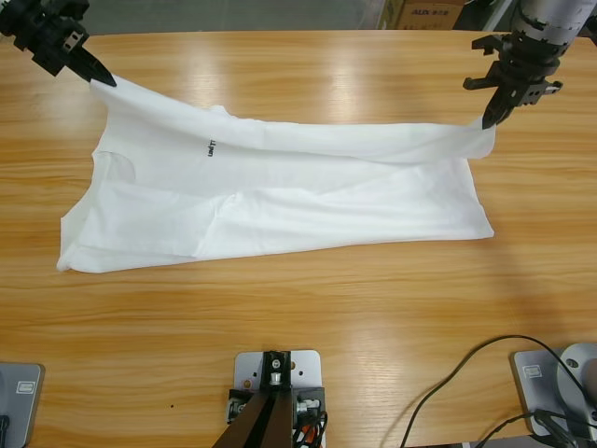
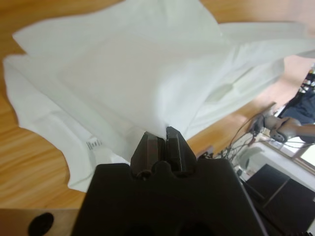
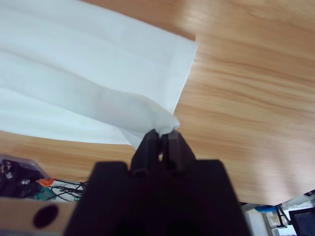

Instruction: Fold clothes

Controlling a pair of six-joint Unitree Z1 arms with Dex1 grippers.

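White T-shirt (image 1: pixel 308 191) lies spread across the middle of the wooden table (image 1: pixel 308 308), its collar end to the left and its hem to the right, with small dark chest text facing up. Its far edge is lifted off the wood at both ends and stretched between the two arms. At far left, the left gripper (image 1: pixel 101 78) has its jaws pinched tight on the shoulder cloth; at far right, the right gripper (image 1: pixel 487 121) is clamped on the hem corner. The near edge rests flat, rumpled at the left.
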